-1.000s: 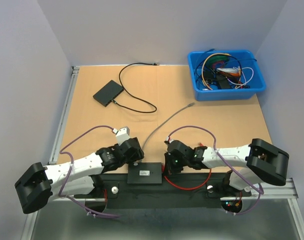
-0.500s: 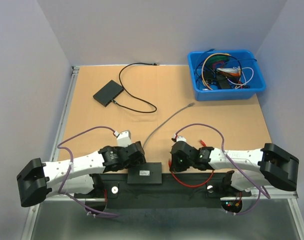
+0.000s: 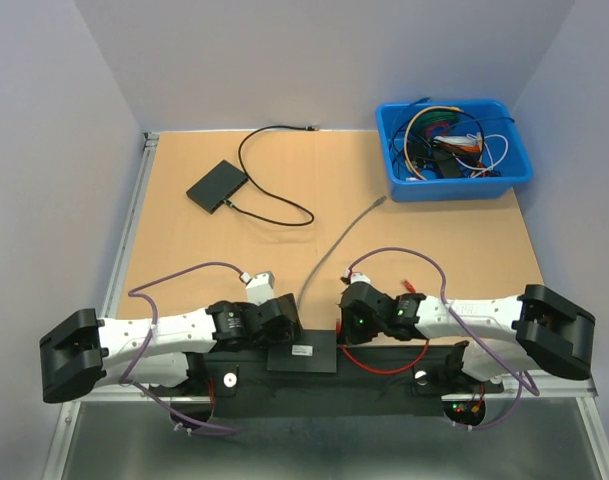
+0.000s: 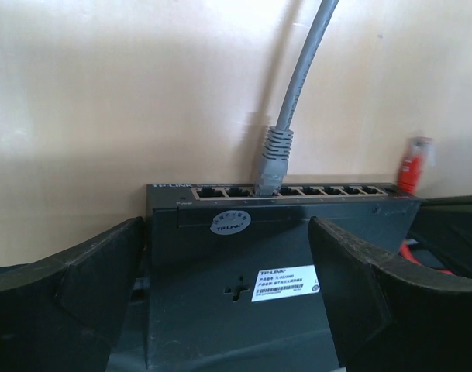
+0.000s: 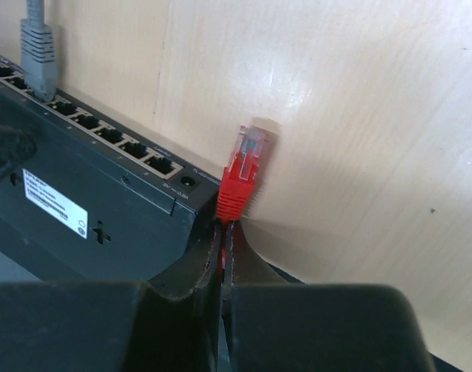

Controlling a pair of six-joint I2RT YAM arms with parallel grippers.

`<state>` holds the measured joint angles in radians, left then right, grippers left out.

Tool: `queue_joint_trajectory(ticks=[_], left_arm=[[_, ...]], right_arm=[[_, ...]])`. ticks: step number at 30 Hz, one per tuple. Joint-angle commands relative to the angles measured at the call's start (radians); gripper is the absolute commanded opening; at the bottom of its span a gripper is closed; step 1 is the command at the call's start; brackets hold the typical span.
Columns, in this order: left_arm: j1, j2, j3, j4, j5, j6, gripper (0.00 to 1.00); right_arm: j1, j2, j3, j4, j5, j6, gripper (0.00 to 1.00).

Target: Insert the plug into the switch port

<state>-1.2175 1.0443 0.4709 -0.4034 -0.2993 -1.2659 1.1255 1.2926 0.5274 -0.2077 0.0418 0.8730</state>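
Note:
The black switch (image 3: 302, 354) lies at the table's near edge, its port row (image 4: 298, 191) facing away from the arms. A grey plug (image 4: 273, 164) on a grey cable (image 3: 334, 245) sits in the third port from the left. My left gripper (image 4: 228, 236) is open, its fingers (image 4: 104, 263) on either side of the switch body without clamping it. My right gripper (image 5: 223, 232) is shut on a red plug (image 5: 243, 172), held just right of the switch's end near the power socket (image 5: 185, 180). The red plug (image 4: 411, 163) also shows in the left wrist view.
A blue bin (image 3: 459, 188) holding tangled cables stands at the back right. A small black box (image 3: 216, 185) with a black cable (image 3: 274, 205) lies at the back left. A red cable (image 3: 384, 370) loops over the black base rail (image 3: 324, 390).
My left gripper has opened wide and shifted toward the near edge to straddle the switch. The switch and the grey cable's near end slid slightly right. My right gripper drew back a little with the red plug.

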Motion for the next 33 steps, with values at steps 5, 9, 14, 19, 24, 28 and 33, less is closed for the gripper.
queue_joint_trajectory(ticks=[5, 9, 14, 19, 24, 28, 33], left_arm=[[-0.01, 0.017, -0.041, 0.179, 0.045, 0.036, 0.99], [0.006, 0.088, 0.037, 0.239, 0.011, 0.131, 0.99], [0.142, 0.265, 0.156, 0.333, 0.073, 0.322, 0.99], [0.246, 0.425, 0.263, 0.481, 0.14, 0.466, 0.99], [0.274, 0.624, 0.429, 0.538, 0.212, 0.608, 0.99], [0.299, 0.744, 0.578, 0.564, 0.279, 0.677, 0.98], [0.375, 0.867, 0.811, 0.517, 0.373, 0.764, 0.98]], right_arm=[[0.057, 0.166, 0.098, 0.103, -0.068, 0.003, 0.0], [0.063, 0.208, 0.138, 0.113, -0.065, -0.002, 0.0], [0.063, 0.223, 0.163, 0.11, -0.002, 0.023, 0.0], [0.063, 0.266, 0.177, 0.114, 0.021, 0.044, 0.0], [0.063, 0.318, 0.221, 0.116, 0.032, 0.041, 0.0], [0.063, 0.344, 0.267, 0.123, 0.059, 0.021, 0.01], [0.059, 0.367, 0.324, 0.122, 0.132, -0.022, 0.01]])
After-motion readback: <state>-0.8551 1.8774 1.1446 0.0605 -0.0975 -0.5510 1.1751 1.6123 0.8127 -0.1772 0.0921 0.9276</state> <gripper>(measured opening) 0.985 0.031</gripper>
